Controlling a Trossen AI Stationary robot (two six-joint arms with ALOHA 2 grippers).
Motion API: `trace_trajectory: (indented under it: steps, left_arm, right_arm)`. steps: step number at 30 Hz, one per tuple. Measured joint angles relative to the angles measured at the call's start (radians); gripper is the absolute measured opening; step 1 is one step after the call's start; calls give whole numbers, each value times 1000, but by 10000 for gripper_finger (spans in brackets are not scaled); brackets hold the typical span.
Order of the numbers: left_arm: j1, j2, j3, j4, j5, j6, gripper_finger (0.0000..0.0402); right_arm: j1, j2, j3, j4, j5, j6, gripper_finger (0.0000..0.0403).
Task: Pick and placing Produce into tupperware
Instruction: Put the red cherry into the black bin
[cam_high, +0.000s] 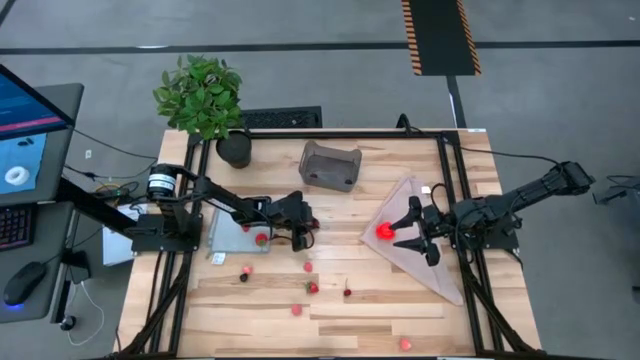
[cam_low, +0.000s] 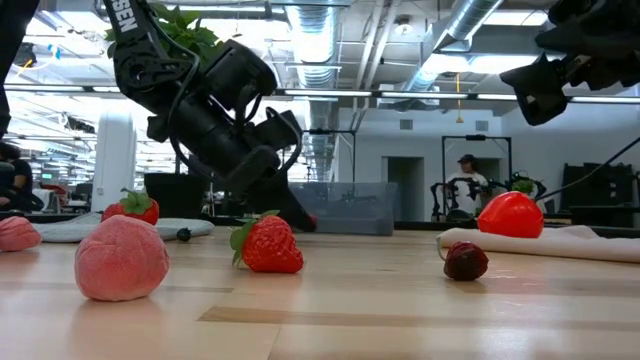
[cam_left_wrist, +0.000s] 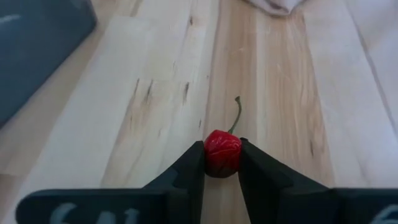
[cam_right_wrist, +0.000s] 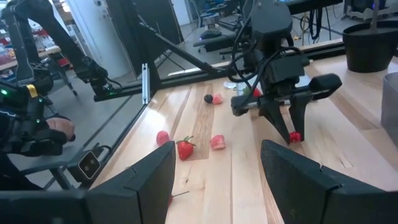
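My left gripper (cam_left_wrist: 222, 157) is at the middle of the table, slanting down, shut on a small red cherry-like piece of produce (cam_left_wrist: 222, 151) with a thin stem. The same gripper (cam_high: 308, 230) sits just in front of the translucent grey tupperware (cam_high: 330, 165), which stands on its base at the far middle. Loose produce pieces (cam_high: 313, 288) lie scattered on the wood nearer the front edge. My right gripper (cam_high: 420, 236) hangs open above a pale cloth at the right, beside a larger bright red round piece (cam_high: 385, 231) that rests on that cloth. My left gripper pinches the small red piece by its two opposite sides (cam_left_wrist: 211, 155) between its two fingertips. The fingers come slanting down from the table's left. The piece sits at table level, its stem (cam_left_wrist: 236, 115) pointing away from the gripper along the wood.
A potted green plant (cam_high: 200, 95) stands at the far left corner. A flat blue-grey mat (cam_high: 232, 232) lies under my left arm. The pale cloth (cam_high: 425, 255) covers the right side. A strawberry (cam_low: 268, 245) and a pink piece (cam_low: 120, 258) lie near the front edge.
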Motion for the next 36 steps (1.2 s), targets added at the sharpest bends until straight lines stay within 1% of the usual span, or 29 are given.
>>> trace_trajectory:
  steps: [8,13,16,20,24,26,31,36]
  left_arm:
    - [0,0,0,107,0,10,78]
    - [0,-4,0,184,-1,10,79]
    - [0,-27,0,203,0,10,79]
    - [12,-98,0,186,38,15,80]
    - [32,-201,1,154,81,23,80]
    - [43,-255,1,130,87,37,80]
    - [87,-383,2,74,71,89,80]
    - [153,-451,1,42,15,131,80]
  right_arm:
    - [0,24,0,8,3,0,260]
    - [0,25,-1,8,48,0,260]
    - [0,25,-1,8,49,0,260]
    - [0,25,-1,8,49,0,260]
    - [0,25,-1,8,49,0,260]
    - [0,25,-1,8,49,0,260]
    - [0,25,-1,8,49,0,260]
    - [0,25,-1,8,49,0,260]
